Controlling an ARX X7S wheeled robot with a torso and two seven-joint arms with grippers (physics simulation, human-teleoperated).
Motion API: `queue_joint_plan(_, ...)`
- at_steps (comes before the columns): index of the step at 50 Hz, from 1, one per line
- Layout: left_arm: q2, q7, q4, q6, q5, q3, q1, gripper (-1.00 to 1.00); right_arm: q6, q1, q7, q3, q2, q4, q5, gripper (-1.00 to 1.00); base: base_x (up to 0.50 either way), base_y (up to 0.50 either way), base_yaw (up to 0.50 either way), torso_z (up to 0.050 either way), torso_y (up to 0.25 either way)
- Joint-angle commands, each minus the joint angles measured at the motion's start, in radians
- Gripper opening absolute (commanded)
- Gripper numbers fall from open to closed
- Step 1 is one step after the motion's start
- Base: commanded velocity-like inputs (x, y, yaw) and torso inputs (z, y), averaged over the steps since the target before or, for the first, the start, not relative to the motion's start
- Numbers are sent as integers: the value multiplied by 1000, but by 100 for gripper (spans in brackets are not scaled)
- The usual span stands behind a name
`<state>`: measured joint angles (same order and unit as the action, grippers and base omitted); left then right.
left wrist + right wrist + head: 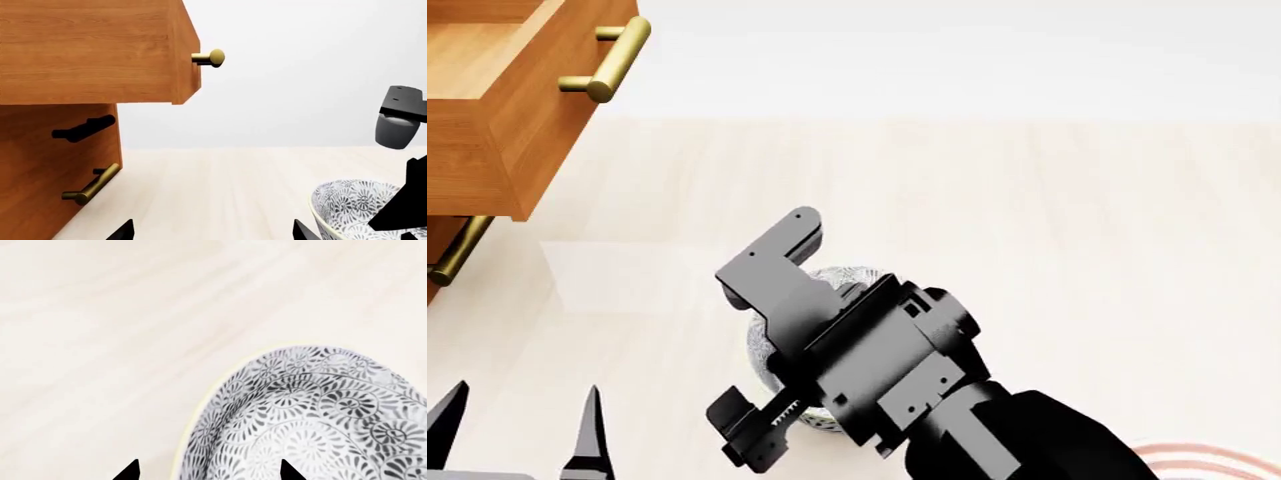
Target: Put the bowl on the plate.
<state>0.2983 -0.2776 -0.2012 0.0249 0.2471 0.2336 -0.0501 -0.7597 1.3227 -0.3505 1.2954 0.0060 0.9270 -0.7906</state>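
Observation:
The bowl [313, 415], white with a dense grey floral pattern, stands on the pale wooden table [1068, 220]. In the head view only a strip of the bowl [843, 277] shows from under the right arm. My right gripper [208, 472] is open and straddles the bowl's rim, one fingertip outside the wall and the other over the inside. It hangs right above the bowl in the head view [777, 340]. The left gripper [212, 235] is open and empty, low over the table to the left of the bowl [353, 210]. A red-ringed edge of the plate [1214, 460] shows at the near right corner.
A wooden cabinet stands at the far left with an open drawer [507, 110] jutting over the table and a brass handle [607, 65] on its front. A lower brass handle [93, 182] is close to the left gripper.

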Motion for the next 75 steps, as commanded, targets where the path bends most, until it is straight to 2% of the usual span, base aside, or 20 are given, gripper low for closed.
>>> queue_joint_plan(1, 4, -3, -1, -4, 4, 1, 3, 100, 40, 3, 16, 70, -4, 17, -70, 100, 0, 0, 0, 0, 0)
queue_joint_plan(7, 5, -6, -5, -2, 5, 3, 3, 100, 46, 0, 20, 82, 0, 13, -82, 100, 0, 0, 0, 0, 0)
queue_joint_plan(8, 6, -7, -8, 1, 5, 4, 4, 100, 49, -1, 19, 84, -1, 18, -81, -100, 0, 0, 0, 0, 0)
queue_joint_plan(26, 9, -11, 1, -6, 8, 8, 3, 100, 36, -3, 50, 78, 32, -52, -113, -100, 0, 0, 0, 0, 0)
queue_joint_plan(30, 11, -12, -4, -3, 11, 9, 3, 100, 19, 3, 91, 67, 70, -140, -127, -100, 0, 0, 0, 0, 0)
queue_joint_plan(36, 12, -13, 0, -10, 12, 10, 5, 100, -77, 14, 261, 74, 193, -445, -144, -100, 0, 0, 0, 0, 0)
queue_joint_plan(43, 15, -16, -9, -5, 14, 12, 6, 100, -179, 33, 373, 72, 304, -680, -187, -100, 0, 0, 0, 0, 0)
queue_joint_plan(63, 17, -16, 5, -23, 21, 13, 6, 100, -338, 127, 522, 39, 423, -874, -246, -100, 0, 0, 0, 0, 1)
queue_joint_plan(75, 20, -17, 9, -31, 23, 17, 8, 100, -459, 165, 640, -19, 510, -1011, -351, -100, 0, 0, 0, 0, 0)
